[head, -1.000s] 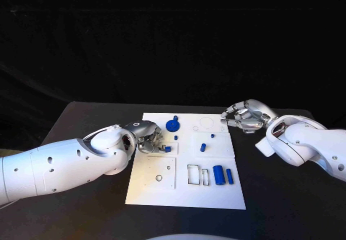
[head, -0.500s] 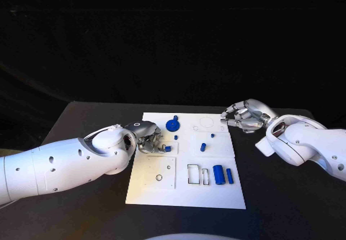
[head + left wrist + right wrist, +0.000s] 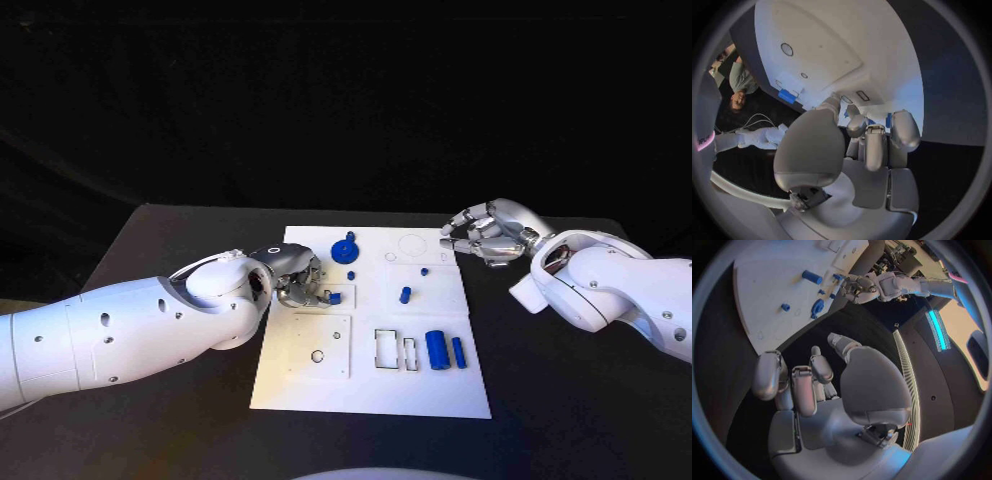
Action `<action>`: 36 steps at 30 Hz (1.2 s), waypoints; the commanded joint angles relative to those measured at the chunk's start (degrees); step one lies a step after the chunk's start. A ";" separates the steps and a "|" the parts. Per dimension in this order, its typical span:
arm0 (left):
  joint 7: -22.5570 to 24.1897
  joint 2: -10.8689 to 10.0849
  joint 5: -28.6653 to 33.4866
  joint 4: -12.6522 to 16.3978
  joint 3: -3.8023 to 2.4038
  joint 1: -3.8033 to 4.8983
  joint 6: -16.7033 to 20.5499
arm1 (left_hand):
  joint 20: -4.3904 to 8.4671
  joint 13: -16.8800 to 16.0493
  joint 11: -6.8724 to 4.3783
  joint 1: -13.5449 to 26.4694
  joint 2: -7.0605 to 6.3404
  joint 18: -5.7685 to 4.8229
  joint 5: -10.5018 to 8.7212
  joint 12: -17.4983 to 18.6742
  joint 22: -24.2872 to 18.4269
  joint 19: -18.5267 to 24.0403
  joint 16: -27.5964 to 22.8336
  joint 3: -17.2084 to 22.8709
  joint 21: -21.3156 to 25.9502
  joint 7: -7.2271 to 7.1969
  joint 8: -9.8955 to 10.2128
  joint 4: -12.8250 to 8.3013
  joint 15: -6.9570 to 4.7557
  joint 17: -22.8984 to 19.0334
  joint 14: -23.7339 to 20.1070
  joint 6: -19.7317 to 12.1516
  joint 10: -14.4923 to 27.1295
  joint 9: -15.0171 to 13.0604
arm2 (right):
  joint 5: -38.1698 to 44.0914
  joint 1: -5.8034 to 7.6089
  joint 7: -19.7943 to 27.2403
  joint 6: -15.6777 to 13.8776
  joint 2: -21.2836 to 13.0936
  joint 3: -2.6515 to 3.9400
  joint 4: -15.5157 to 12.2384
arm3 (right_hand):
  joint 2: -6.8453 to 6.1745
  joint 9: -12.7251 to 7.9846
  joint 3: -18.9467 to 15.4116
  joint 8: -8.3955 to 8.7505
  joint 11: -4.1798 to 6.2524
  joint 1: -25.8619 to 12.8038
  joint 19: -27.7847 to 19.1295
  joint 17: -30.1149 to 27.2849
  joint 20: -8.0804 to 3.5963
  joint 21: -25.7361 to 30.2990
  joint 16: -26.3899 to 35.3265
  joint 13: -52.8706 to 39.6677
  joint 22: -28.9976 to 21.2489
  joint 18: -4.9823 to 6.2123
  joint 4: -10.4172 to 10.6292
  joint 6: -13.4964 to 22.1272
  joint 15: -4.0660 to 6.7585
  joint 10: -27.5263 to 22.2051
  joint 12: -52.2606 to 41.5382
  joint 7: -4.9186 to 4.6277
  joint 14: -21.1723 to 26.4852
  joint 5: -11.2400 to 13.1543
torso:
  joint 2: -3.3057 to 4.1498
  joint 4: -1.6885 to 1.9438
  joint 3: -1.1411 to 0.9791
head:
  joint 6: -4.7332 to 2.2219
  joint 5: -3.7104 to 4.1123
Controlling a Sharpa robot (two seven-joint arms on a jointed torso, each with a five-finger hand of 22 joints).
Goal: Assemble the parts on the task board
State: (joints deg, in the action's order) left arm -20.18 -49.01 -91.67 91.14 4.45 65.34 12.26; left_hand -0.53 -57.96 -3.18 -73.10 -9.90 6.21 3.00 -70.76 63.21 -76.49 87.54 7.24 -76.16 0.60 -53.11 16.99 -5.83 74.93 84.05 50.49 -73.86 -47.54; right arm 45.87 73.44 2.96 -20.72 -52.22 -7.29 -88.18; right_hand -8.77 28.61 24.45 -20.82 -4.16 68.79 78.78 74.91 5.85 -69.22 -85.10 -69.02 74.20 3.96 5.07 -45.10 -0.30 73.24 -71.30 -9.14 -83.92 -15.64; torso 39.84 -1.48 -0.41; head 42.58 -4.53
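The white task board (image 3: 378,385) lies in the middle of the black table. My left hand (image 3: 297,276) is over the board's left side, its fingers curled above a small blue part (image 3: 333,297) that touches the board; the left wrist view shows a bit of blue behind the fingers of that hand (image 3: 861,150). A blue gear-like part (image 3: 346,250) sits near the far edge. Two blue cylinders (image 3: 437,350) lie at the right. My right hand (image 3: 488,232) hovers at the board's far right corner, fingers curled in on nothing, and appears again (image 3: 817,385) in the right wrist view.
Small blue pegs (image 3: 405,294) stand in the board's middle. A raised white square plate (image 3: 317,345) and rectangular slots (image 3: 392,349) sit on the near half. Bare black table (image 3: 173,240) surrounds the board (image 3: 773,300).
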 commanded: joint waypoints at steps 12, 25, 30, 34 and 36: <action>-0.41 0.33 1.34 0.32 -0.04 -0.01 -2.49 | 0.15 -0.01 -0.17 0.51 -0.12 -0.87 0.11 -0.27 0.24 -0.19 0.26 -0.82 -0.45 -0.43 -0.60 -0.10 -0.41 11.11 4.90 0.12 -0.23 -0.37 | 0.59 -0.04 0.37 0.83 0.04 0.00 -0.04 | 0.10 -0.07 0.15 -0.40 -0.10 0.33 -0.26 3.21 0.09 0.10 0.15 -0.06 0.08 0.98 0.09 0.42 0.34 -0.15 -0.15 -0.08 -3.29 -0.24 | -0.01 0.05 0.02 | 0.14 0.42; -0.53 0.43 2.19 0.42 -0.05 -0.01 -2.86 | 0.16 -0.04 -0.20 0.29 -0.10 -0.87 0.11 -0.31 0.27 -0.18 0.26 -0.89 -0.47 -0.45 -0.67 -0.07 -0.43 11.12 4.90 0.12 -0.22 -0.47 | 0.59 -0.05 0.37 0.81 0.06 0.00 -0.04 | 0.06 -0.12 0.21 -0.57 -0.11 0.38 -0.24 3.16 0.09 0.13 0.18 0.02 0.10 0.98 0.09 0.49 0.33 -0.19 -0.13 -0.10 -3.29 -0.41 | 0.04 0.04 0.04 | 0.11 0.41; -0.86 0.52 2.36 0.44 -0.06 -0.01 -2.56 | 0.18 -0.12 -0.19 0.76 0.21 -0.87 0.10 -0.41 0.31 -0.15 0.27 -1.17 -0.50 -0.43 -0.76 0.02 -0.45 11.12 4.89 0.14 -0.25 -0.61 | 0.59 -0.05 0.36 0.81 0.08 0.00 -0.03 | 0.06 -0.12 0.21 -0.57 -0.11 0.38 -0.24 3.16 0.09 0.13 0.18 0.02 0.10 0.98 0.09 0.49 0.33 -0.19 -0.13 -0.10 -3.29 -0.41 | 0.04 0.06 0.02 | 0.07 0.35; -1.09 0.63 2.46 0.46 -0.09 -0.01 -2.33 | 0.19 -0.19 -0.20 1.27 0.65 -0.87 0.12 -0.52 0.35 -0.14 0.31 -1.40 -0.53 -0.44 -0.82 0.03 -0.45 11.18 4.91 0.17 -0.30 -0.73 | 0.60 -0.05 0.37 0.82 0.11 0.00 -0.02 | 0.06 -0.12 0.21 -0.57 -0.11 0.38 -0.24 3.16 0.09 0.13 0.18 0.02 0.10 0.98 0.09 0.49 0.33 -0.19 -0.13 -0.10 -3.29 -0.41 | 0.01 0.05 0.01 | 0.10 0.33; -1.23 0.69 2.55 0.47 -0.12 -0.01 -2.19 | 0.20 -0.30 -0.22 1.68 0.99 -0.90 0.13 -0.64 0.50 -0.19 0.34 -1.57 -0.62 -0.47 -0.87 0.03 -0.47 11.23 4.92 0.20 -0.38 -0.83 | 0.60 -0.05 0.37 0.83 0.13 0.00 0.00 | 0.06 -0.12 0.21 -0.57 -0.11 0.38 -0.24 3.16 0.09 0.13 0.18 0.02 0.10 0.98 0.09 0.49 0.33 -0.19 -0.13 -0.10 -3.29 -0.41 | 0.02 0.04 0.02 | 0.08 0.31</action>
State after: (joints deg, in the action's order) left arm -20.96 -48.48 -89.73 91.43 4.38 65.34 10.22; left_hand -0.53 -58.18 -3.26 -72.06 -9.05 6.21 3.00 -71.21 63.62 -76.48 87.54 6.00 -76.48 0.40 -53.72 16.99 -5.82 74.91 84.04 50.71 -73.94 -48.32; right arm 45.90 73.43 2.96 -20.68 -52.16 -7.29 -88.17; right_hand -8.77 28.54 24.45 -21.26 -4.16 68.79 78.78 74.90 5.85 -69.22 -85.10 -69.01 74.23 3.95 5.07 -45.11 -0.30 73.24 -71.30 -9.14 -83.92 -15.86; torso 39.87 -1.43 -0.38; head 42.69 -4.19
